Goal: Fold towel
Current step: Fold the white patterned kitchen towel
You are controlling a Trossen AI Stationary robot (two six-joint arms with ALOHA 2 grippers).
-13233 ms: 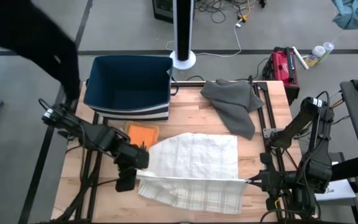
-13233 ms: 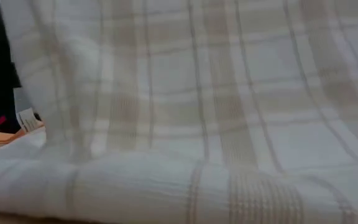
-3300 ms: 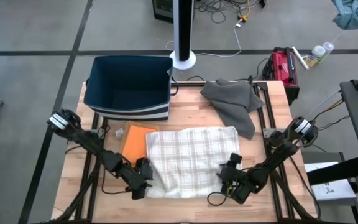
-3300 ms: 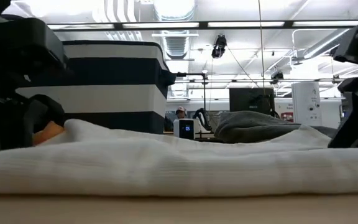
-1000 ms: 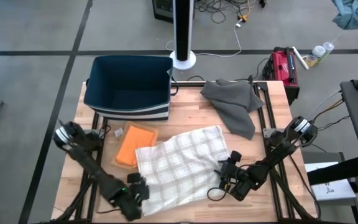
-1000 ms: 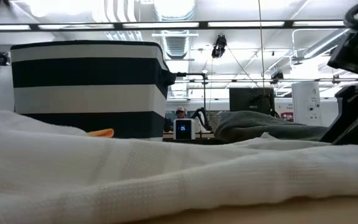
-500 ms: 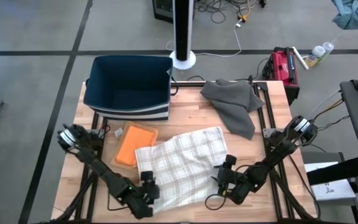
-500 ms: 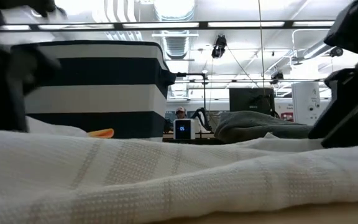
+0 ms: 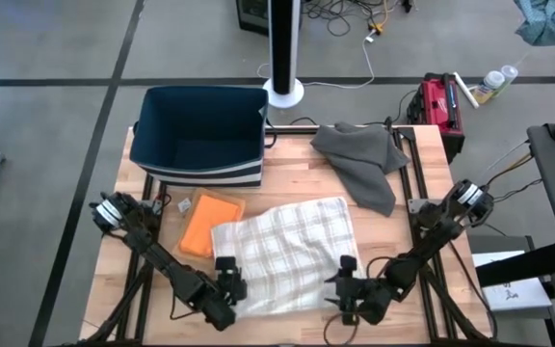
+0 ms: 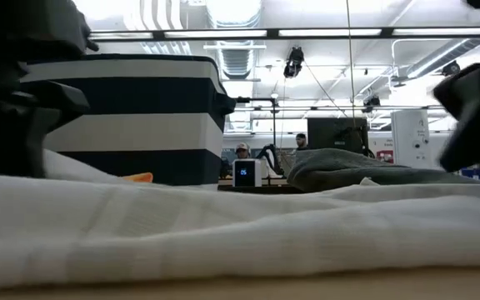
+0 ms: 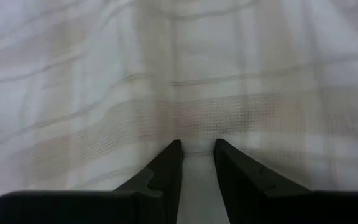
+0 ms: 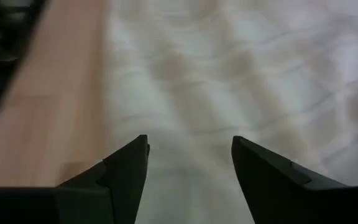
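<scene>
A plaid towel was laid out on the near middle of the wooden table, folded over and sitting a bit skewed, with its near edge close to the table's near edge. The left gripper was parked down low at the towel's near left corner, and in the left wrist view its two fingers were seen drawn close together with a narrow strip of towel cloth between the tips, so a pinch on the towel edge was what it looked like. The right gripper was set at the towel's near right corner; its fingers were spread wide apart in the right wrist view, with the towel lying under and ahead of them and bare wood off to one side, nothing gripped. An orange cloth was tucked flat just left of the towel, partly touched by its edge. A dark blue bin with a striped side was placed at the far left of the table, and a grey cloth was left crumpled at the far right. In the low view the towel filled the foreground, with the bin and grey cloth behind it.
</scene>
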